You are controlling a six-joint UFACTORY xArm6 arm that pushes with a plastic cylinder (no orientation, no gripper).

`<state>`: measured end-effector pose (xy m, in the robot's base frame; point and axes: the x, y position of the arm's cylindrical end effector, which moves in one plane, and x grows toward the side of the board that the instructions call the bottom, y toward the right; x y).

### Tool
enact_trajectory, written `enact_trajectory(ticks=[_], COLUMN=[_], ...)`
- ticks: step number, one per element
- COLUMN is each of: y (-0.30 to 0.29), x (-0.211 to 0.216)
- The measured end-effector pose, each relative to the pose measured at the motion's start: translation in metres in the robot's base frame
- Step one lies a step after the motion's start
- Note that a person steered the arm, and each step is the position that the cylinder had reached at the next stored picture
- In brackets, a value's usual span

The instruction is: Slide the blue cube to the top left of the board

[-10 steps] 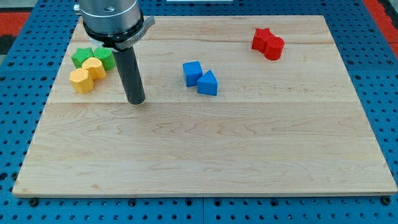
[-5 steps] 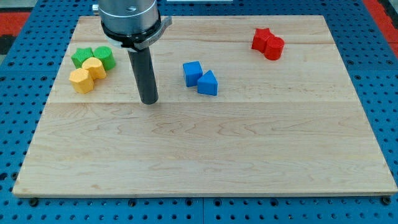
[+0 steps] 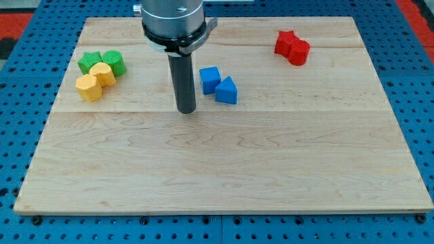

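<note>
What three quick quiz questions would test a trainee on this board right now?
1. True or false: my tip touches the blue cube.
2. Which block sits against the blue cube, toward the view's lower right? A) red star B) blue triangular block C) yellow block
3. Fill in: my tip stands to the view's ____ of the blue cube.

Key
1. False: bare board shows between them.
2. B: the blue triangular block adjoins it. The red blocks are at the view's top right; the yellow blocks and green blocks are at the left.
3. Left, slightly lower.
</note>
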<state>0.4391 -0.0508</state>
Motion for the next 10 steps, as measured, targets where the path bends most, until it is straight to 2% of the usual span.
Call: enact_trajectory(ticks=[2,3,4,7,10], y=[0.012,0.042,0.066,0.044,-0.041], x=[0.017,0.024,0.008,-0.076,-0.152])
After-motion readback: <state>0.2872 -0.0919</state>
